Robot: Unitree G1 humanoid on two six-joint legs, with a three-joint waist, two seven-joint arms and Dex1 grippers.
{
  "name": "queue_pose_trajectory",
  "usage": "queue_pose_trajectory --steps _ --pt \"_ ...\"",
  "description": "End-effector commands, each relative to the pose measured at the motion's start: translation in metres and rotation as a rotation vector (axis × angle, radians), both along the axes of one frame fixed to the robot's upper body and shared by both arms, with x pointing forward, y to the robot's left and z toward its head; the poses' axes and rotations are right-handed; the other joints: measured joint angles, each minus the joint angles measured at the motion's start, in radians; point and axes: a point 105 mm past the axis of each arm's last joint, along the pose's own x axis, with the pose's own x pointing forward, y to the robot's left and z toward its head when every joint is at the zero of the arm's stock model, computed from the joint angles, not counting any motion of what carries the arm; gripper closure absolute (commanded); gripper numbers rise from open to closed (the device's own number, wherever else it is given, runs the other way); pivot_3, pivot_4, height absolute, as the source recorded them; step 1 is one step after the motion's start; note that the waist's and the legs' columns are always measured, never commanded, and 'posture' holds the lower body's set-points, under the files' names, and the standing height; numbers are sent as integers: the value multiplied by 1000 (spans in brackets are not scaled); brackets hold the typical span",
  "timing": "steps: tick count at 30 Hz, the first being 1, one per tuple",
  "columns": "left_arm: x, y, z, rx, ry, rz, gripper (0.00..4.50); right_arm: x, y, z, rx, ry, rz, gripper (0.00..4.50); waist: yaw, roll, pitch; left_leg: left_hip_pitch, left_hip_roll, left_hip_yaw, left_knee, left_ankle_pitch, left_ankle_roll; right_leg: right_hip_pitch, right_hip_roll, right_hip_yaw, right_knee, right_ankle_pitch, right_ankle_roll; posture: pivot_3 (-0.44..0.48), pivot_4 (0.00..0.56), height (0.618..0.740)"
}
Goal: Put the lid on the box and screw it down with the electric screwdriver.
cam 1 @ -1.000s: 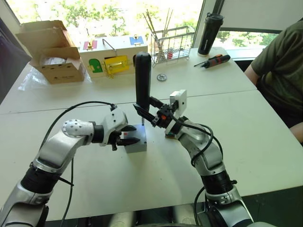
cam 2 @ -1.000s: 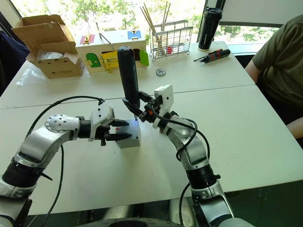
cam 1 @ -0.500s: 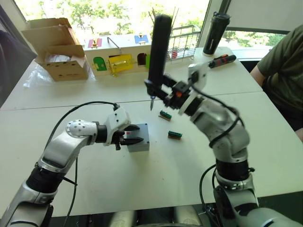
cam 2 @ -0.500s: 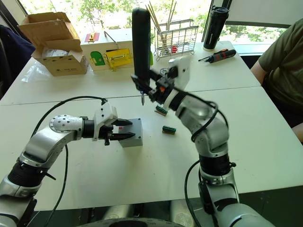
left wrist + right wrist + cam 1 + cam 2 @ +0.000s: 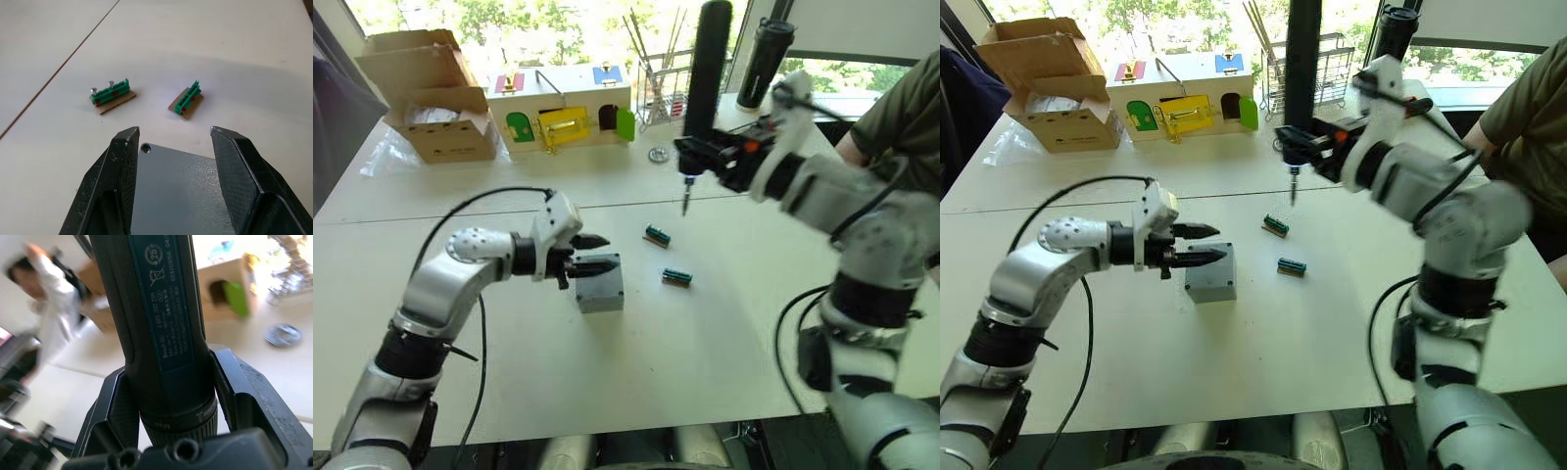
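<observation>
Lifting electric screwdriver (image 5: 708, 73) further right, away from box (image 5: 600, 283), left gripper (image 5: 597, 254) rising.

The box (image 5: 600, 283) is a small grey square enclosure sitting flat on the white table, closed by the lid (image 5: 183, 188), a flat grey speckled plate lying level on top with a small hole showing at one corner. The electric screwdriver (image 5: 703, 88) is a long black cylinder held upright off the table, its thin metal bit pointing down, up and to the right of the box, well apart from it
</observation>
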Motion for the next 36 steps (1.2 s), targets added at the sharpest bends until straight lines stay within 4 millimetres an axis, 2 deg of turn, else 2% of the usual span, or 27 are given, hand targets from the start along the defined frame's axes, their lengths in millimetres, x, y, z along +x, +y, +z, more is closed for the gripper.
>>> queue_pose_trajectory --steps 1,3,8,14,25,27,31,32,36 --pt "-17 -14 14 18 -60 -147 2143 -6 -53 -20 -86 218 -129 2691 1 0 0 0 0 0 1 0 1 1 -1 0 -1 0 0 0 150 740" --pt "-25 -20 14 34 -71 -210 2143 -22 -82 -51 -129 420 -163 2691 4 -1 2 0 0 1 1 -1 2 2 -1 0 -2 0 0 0 150 740" --pt "-32 -29 10 53 -82 -253 2143 -42 -109 -90 -123 667 -178 2691 -24 6 11 0 0 7 4 -6 10 2 -1 2 -1 0 0 0 150 740" --pt "-39 -33 -5 78 -67 -259 2143 -40 -114 -115 -101 815 -183 2691 -30 7 15 1 2 7 4 -6 11 1 0 2 0 0 1 0 150 740" --pt "-42 -31 -13 76 -52 -207 2143 -35 -116 -134 -219 905 -156 2691 0 5 16 0 0 7 7 -6 10 1 -1 2 -1 0 1 0 150 740" --pt "-41 -31 -13 71 -52 -190 2204 -34 -117 -135 -242 906 -156 1626 0 5 16 0 0 6 7 -6 10 2 -1 1 -1 0 1 0 150 740" --pt "-40 -29 -14 64 -52 -165 2204 -33 -120 -136 -275 907 -160 143 0 5 16 0 0 6 7 -4 7 2 -1 1 -1 0 1 0 150 740" --pt "-40 -29 -14 63 -52 -162 2204 -33 -121 -136 -276 907 -160 30 0 5 16 0 0 6 7 -4 7 2 -1 1 -1 0 1 0 150 740" --pt "-36 -26 -14 60 -54 -137 2204 -30 -121 -132 -278 885 -152 30 2 5 16 0 0 6 8 -4 7 3 -1 1 -1 0 1 0 150 740"
